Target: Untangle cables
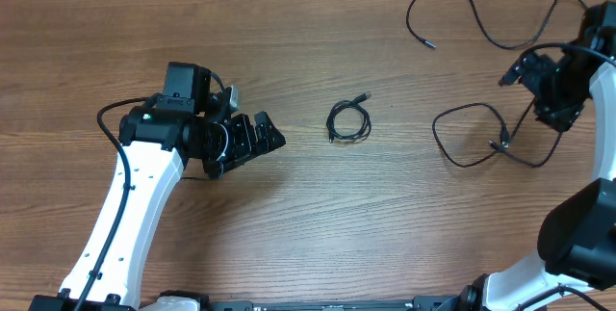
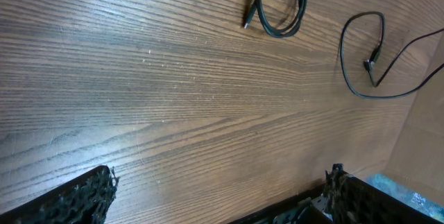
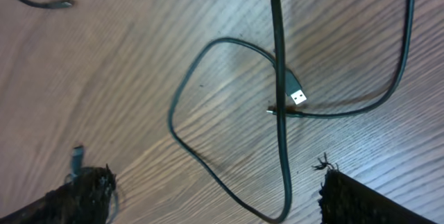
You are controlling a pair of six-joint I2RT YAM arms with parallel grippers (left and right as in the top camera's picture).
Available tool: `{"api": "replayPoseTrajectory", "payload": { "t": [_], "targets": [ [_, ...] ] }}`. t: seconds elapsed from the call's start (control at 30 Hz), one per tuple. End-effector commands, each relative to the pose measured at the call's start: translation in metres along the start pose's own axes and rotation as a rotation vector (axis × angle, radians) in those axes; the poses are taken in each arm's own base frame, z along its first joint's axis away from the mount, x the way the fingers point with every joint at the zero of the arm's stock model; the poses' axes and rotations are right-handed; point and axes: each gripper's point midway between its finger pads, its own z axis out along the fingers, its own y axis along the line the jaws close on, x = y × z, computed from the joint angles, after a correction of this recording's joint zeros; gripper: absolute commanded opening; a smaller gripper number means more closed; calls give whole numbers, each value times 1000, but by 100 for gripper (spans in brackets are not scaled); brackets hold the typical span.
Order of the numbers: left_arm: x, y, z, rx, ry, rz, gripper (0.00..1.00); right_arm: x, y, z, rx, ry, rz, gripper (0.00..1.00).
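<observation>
A small coiled cable lies mid-table, and its coil shows at the top of the left wrist view. My left gripper is open a short way left of it, with only bare wood between its fingers. A loose cable loop lies on the right, and another long cable curls across the far right corner. My right gripper hovers open over the loop. In the right wrist view the loop's strand runs between the spread fingers, untouched, beside a silver USB plug.
The wooden table spans the whole view. The left arm's white link crosses the near left. The right arm's dark body fills the near right corner. A further plug end lies at the upper left of the right wrist view.
</observation>
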Motion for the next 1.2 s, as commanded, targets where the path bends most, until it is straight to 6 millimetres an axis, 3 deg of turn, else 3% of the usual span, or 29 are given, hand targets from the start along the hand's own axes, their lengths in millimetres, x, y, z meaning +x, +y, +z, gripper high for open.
{"api": "replayPoseTrajectory", "payload": {
  "t": [0.0,0.17,0.33,0.57,0.9,1.17],
  "targets": [
    [-1,-3,1,-2,-2,33,99,-12,17,-46,-63,-114,-28,97],
    [-1,-3,1,-2,-2,33,99,3,50,-65,-237,-75,-71,97],
    [-1,-3,1,-2,-2,33,100,37,104,-77,-489,26,-268,97],
    [-2,-3,1,-1,-4,35,100,88,155,-69,-537,58,-597,98],
    [-3,-2,1,-9,-8,27,100,159,203,-3,-384,80,-890,100],
    [-7,8,0,-60,-34,-58,100,203,222,55,-373,173,-972,97]
  ]
}}
